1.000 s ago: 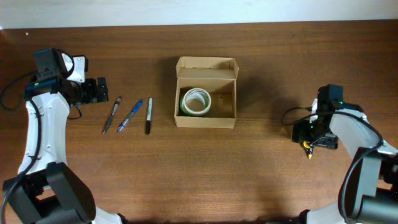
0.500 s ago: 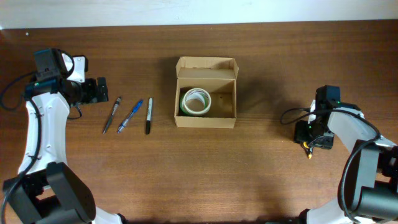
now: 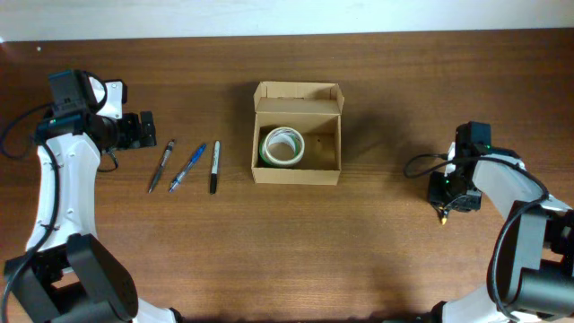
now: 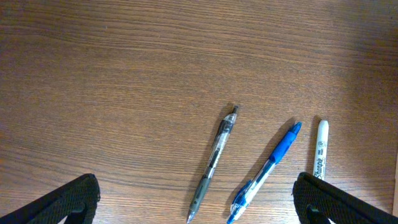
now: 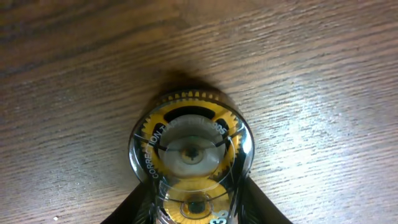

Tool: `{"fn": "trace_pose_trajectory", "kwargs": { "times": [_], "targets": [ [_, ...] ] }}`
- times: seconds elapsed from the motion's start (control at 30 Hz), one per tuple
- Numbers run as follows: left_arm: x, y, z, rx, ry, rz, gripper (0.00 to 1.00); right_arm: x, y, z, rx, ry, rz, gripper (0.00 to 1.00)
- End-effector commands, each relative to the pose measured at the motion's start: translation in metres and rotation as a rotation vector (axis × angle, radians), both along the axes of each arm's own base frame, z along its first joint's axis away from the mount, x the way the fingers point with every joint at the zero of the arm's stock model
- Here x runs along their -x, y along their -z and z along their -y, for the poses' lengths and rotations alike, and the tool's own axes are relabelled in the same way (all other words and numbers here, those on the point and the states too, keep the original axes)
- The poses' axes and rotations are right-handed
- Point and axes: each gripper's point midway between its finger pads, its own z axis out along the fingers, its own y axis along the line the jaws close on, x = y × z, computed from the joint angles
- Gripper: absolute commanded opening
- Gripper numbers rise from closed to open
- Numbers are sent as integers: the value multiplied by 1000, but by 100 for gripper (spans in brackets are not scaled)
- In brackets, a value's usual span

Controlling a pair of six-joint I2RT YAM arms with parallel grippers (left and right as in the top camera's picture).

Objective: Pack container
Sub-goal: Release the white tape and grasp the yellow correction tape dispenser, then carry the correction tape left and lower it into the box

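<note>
The container (image 3: 297,175), a tan cardboard box with its lid flap (image 3: 299,92) standing open at the back, sits mid-table with a roll of tape (image 3: 282,145) inside. At the far right my right gripper (image 3: 446,199) points down at a clear and yellow correction tape dispenser (image 5: 191,149). In the right wrist view its fingers (image 5: 140,205) press against both sides of the dispenser, which lies on the wood. My left gripper (image 3: 143,130) is wide open at the far left, just left of three pens, holding nothing.
A grey pen (image 4: 214,158), a blue pen (image 4: 270,165) and a white-bodied marker (image 4: 321,149) lie side by side between the left gripper and the box; in the overhead view they lie at the grey pen (image 3: 161,165), blue pen (image 3: 187,167) and marker (image 3: 214,166).
The right gripper's jaws have come together onto the correction tape dispenser, and that wrist has shifted slightly. The left arm, the box and the pens have not moved.
</note>
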Motion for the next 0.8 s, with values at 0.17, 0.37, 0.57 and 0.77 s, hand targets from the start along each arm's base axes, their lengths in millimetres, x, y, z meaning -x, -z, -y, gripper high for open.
{"fn": "trace_pose_trajectory", "kwargs": {
  "times": [0.17,0.37,0.57,0.77],
  "targets": [
    [-4,-7,-3,-14,11,17,99,-41,-34,-6,-64,-2,79,33],
    [-4,-7,-3,-14,11,17,99,-81,-102,-3,-62,-15,172,34],
    [-4,-7,-3,-14,11,17,99,-110,-190,-28,-47,-99,289,34],
    [-4,-7,-3,-14,11,17,99,-118,-279,-109,-46,-358,438,34]
  ]
}}
